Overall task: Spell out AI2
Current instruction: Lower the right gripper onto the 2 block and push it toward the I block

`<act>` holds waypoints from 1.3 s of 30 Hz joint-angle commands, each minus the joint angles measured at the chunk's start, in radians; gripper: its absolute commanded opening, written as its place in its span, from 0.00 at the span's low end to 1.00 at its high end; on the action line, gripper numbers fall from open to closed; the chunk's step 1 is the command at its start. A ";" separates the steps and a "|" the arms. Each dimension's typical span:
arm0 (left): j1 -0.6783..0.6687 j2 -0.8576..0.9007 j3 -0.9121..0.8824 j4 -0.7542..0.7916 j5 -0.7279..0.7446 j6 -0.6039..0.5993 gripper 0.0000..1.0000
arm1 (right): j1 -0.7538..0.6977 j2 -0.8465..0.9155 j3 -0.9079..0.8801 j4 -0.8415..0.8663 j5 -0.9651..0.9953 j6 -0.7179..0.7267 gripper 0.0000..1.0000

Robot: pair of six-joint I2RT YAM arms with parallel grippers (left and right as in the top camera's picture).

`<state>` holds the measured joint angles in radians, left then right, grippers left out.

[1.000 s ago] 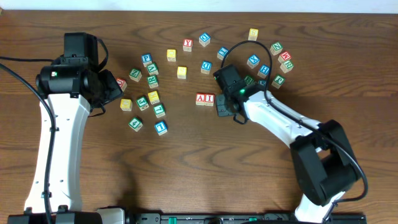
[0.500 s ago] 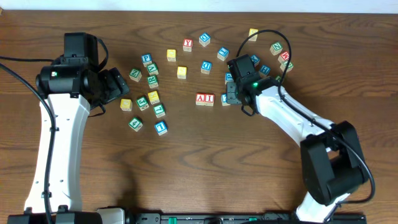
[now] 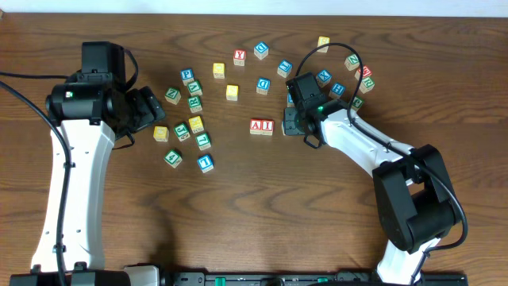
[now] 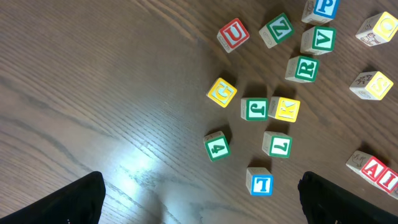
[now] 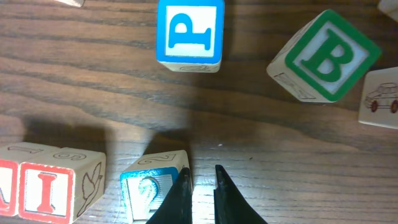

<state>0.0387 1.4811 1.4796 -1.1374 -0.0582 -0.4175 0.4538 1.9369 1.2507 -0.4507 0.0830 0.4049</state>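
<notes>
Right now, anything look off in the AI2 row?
Slightly. The 2 cube stands apart from the I cube and looks turned a little out of line with it. The A cube and the I touch in line. The right gripper is shut beside the 2, holding nothing.

The "2" cube [image 5: 148, 190] runs off the right wrist view's bottom edge, a finger [image 5: 175, 198] across its right side; the "A" cube [image 5: 5, 186] is a sliver at the left edge. From above, the right gripper [image 3: 295, 119] mostly covers the "2" cube.

A cube [image 3: 255, 126] touches I cube [image 3: 267, 126]; 2 cube [image 5: 151, 190] just right.
</notes>
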 commanded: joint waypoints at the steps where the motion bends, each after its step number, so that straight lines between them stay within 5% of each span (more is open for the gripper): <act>1: 0.004 -0.003 0.003 -0.003 -0.006 0.006 0.98 | 0.000 0.014 0.013 0.002 -0.030 -0.021 0.08; 39: 0.004 -0.003 0.003 -0.002 -0.006 0.006 0.98 | 0.011 0.014 0.027 -0.040 -0.120 0.101 0.07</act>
<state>0.0387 1.4811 1.4796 -1.1374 -0.0582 -0.4175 0.4606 1.9369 1.2507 -0.4923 -0.0311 0.4934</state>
